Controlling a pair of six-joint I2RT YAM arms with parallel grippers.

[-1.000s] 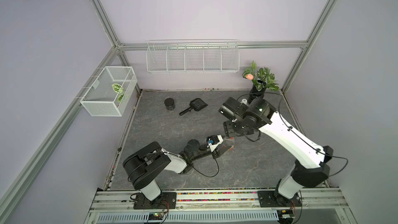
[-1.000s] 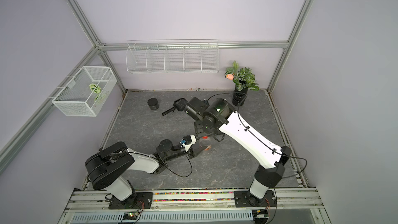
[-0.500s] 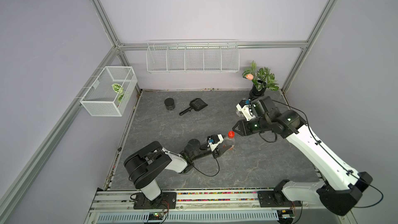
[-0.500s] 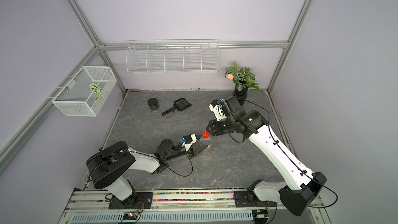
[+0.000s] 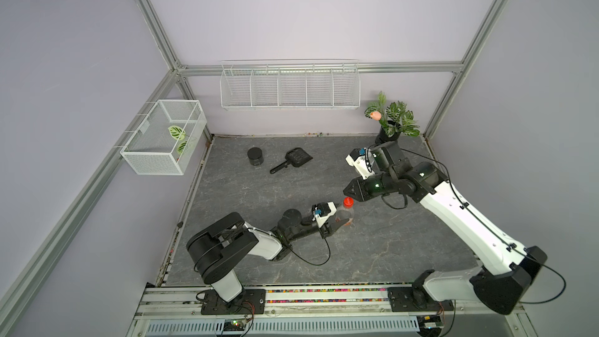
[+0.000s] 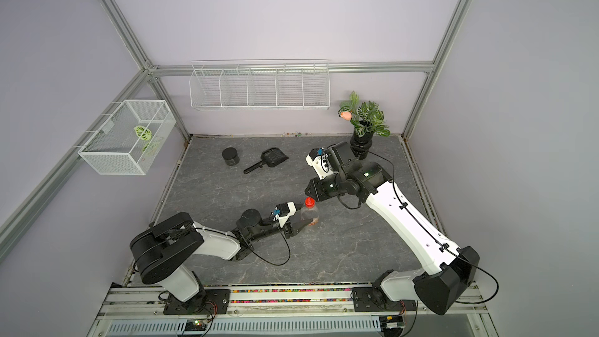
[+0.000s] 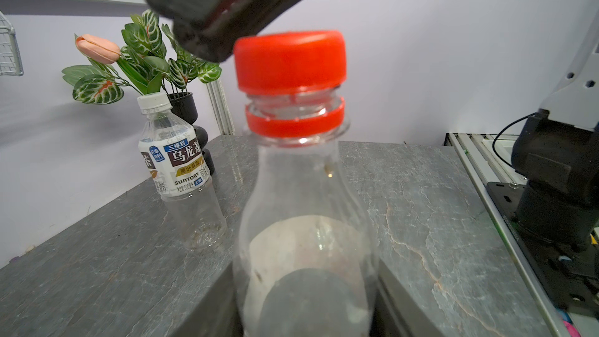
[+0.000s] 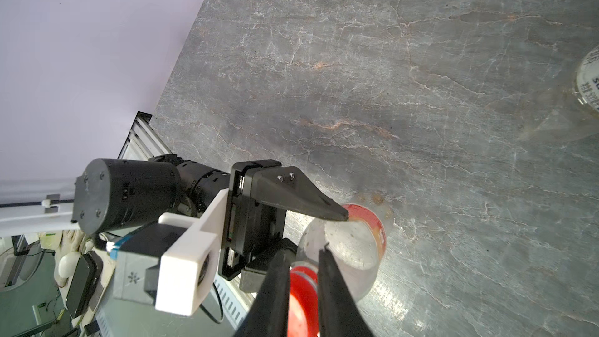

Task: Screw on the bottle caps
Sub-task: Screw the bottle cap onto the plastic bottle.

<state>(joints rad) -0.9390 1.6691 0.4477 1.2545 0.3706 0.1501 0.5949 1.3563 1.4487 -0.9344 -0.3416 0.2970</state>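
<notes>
My left gripper (image 5: 334,222) is shut on a clear bottle (image 5: 344,216) with an orange-red label band, which stands upright mid-table. A red cap (image 5: 348,201) sits on its neck, with thread showing between the cap and the red ring in the left wrist view (image 7: 290,59). My right gripper (image 5: 350,194) hovers just above and behind the cap, shut and empty; in the left wrist view its fingertips (image 7: 207,47) are off the cap. The shorter bottle (image 7: 175,160), white-labelled, wears a white cap (image 7: 153,101) and stands by the vase; my right arm hides it in both top views.
A black jar (image 5: 255,156) and a black scoop (image 5: 293,158) lie at the back left. A black vase with plants (image 5: 390,124) stands in the back right corner. A wire rack (image 5: 290,87) and a mesh box (image 5: 165,137) hang on the walls.
My right arm turned its gripper near the bottle's top, uncovering the rest of the red cap on the neck, and its jaws went from wide to shut. The left gripper kept its hold.
</notes>
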